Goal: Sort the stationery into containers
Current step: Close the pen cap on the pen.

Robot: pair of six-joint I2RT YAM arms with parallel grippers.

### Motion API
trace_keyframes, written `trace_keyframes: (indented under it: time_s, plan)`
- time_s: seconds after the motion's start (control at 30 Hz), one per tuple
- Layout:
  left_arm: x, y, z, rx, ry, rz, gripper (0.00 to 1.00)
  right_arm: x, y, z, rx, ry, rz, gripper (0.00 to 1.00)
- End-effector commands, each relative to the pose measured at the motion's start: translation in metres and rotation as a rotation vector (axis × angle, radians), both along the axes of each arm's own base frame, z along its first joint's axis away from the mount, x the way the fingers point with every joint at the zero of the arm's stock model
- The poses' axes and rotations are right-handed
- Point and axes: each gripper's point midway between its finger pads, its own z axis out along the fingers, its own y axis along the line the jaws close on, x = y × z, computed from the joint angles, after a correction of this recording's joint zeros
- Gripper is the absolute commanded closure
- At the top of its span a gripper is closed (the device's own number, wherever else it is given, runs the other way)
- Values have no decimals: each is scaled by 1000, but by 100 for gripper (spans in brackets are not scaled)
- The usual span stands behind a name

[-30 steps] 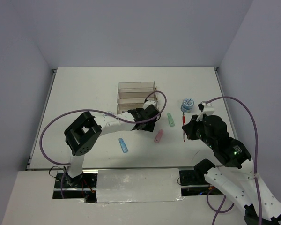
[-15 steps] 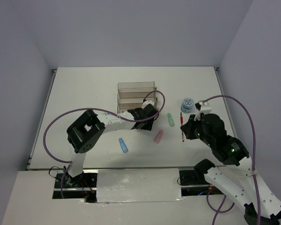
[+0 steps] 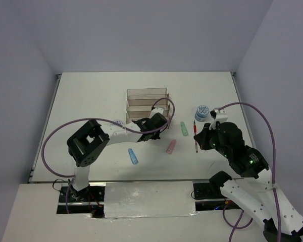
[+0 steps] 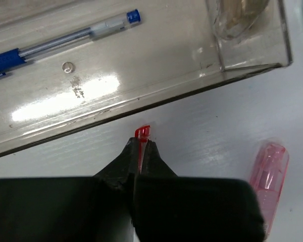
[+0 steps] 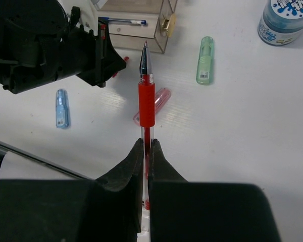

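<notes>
The containers (image 3: 147,103) are a clear stepped rack of trays at mid-table, and a blue pen (image 4: 65,43) lies in the nearest tray (image 4: 156,96). My left gripper (image 4: 140,143) is just in front of that tray, shut on a thin red item (image 4: 142,133); only its end shows past the fingertips. My right gripper (image 5: 147,143) is shut on a red pen (image 5: 146,96) that points toward the rack. In the top view the left gripper (image 3: 160,130) and the right gripper (image 3: 197,137) sit either side of the pink stick (image 3: 171,146).
A green stick (image 3: 184,128), a blue stick (image 3: 133,156) and the pink stick (image 5: 159,101) lie loose on the white table. A blue-white jar (image 3: 202,112) stands right of the rack, close to my right gripper. The table edges and grey walls lie beyond.
My left gripper has gone from open to shut on the thin red item and edged toward the rack. The right gripper shifted slightly left with its pen, then held still.
</notes>
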Motion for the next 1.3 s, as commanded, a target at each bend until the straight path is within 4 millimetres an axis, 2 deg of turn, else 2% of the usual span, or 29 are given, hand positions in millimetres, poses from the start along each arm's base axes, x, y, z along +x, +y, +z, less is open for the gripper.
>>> trace_keyframes:
  time_s: [0.0, 0.03, 0.07, 0.13, 0.17, 0.2, 0.23, 0.27, 0.3, 0.33, 0.37, 0.4, 0.43, 0.47, 0.5, 0.53, 0.57, 0.6, 0.63, 0.67, 0.7, 0.73, 0.77, 0.8, 0.83, 0.9, 1.03, 1.27]
  plan:
    - [-35, 12, -22, 41, 119, -43, 100, 3, 12, 18, 55, -69, 52, 100]
    - [-42, 12, -22, 40, 120, -51, 100, 4, 16, 17, 67, -76, 66, 100]
    - [-43, 9, -7, 9, 98, -57, 100, 4, 19, 15, 77, -78, 81, 100]
    - [-45, 4, 10, -48, 71, -61, 100, 2, 27, 6, 105, -62, 112, 100]
    - [-49, 2, 29, -103, 50, -62, 100, 5, 31, 8, 126, -81, 118, 100]
    - [-50, 1, 40, -137, 33, -66, 100, 6, 34, -3, 131, -66, 123, 100]
    - [-51, 2, 49, -170, 18, -62, 100, 9, 43, 1, 178, -86, 140, 100]
    - [-51, 3, 78, -235, -27, -55, 100, 9, 48, -2, 204, -84, 156, 100]
    - [-52, 3, 94, -279, -52, -53, 100, 8, 55, -16, 218, -56, 177, 100]
    - [-52, 5, 104, -319, -80, -47, 100, 12, 65, -9, 281, -84, 196, 100]
    - [-54, 8, 138, -398, -139, -45, 100, 7, 74, -10, 324, -71, 243, 100]
    - [-55, 11, 154, -446, -167, -38, 100, 6, 80, -23, 344, -52, 261, 100]
    - [-56, 14, 167, -481, -194, -29, 100, 5, 85, -24, 383, -41, 268, 100]
    - [-59, 21, 192, -547, -243, -24, 100, 6, 92, -21, 415, -53, 291, 100]
    - [-60, 24, 206, -590, -269, -17, 100, 5, 96, -29, 427, -36, 303, 100]
    - [-62, 29, 211, -613, -287, -16, 100, 4, 106, -19, 477, -66, 336, 100]
    - [-65, 32, 240, -700, -345, -21, 100, 0, 114, -20, 495, -59, 362, 100]
    - [-69, 34, 251, -745, -371, -34, 100, -4, 121, -21, 519, -70, 392, 100]
    - [-74, 42, 260, -790, -407, -41, 100, -15, 136, -4, 575, -117, 461, 100]
    - [-77, 44, 268, -834, -430, -42, 100, -21, 144, -1, 591, -124, 488, 100]
    - [-78, 46, 286, -905, -481, -46, 100, -19, 148, 6, 600, -160, 466, 100]
    - [-80, 49, 283, -923, -490, -48, 100, -22, 156, 16, 610, -196, 484, 100]
    - [-84, 55, 304, -1000, -537, -46, 100, -28, 167, 23, 610, -205, 491, 100]
    - [-85, 58, 302, -1016, -550, -39, 100, -30, 171, 26, 610, -215, 494, 100]
    - [-88, 63, 310, -1058, -570, -30, 100, -37, 180, 28, 615, -214, 512, 100]
    - [-92, 70, 325, -1138, -628, -36, 100, -37, 188, 37, 653, -232, 504, 100]
    - [-99, 77, 342, -1192, -693, -63, 100, -38, 202, 45, 681, -242, 500, 100]
    - [-105, 95, 347, -1214, -741, -35, 100, -49, 209, 70, 703, -309, 560, 100]
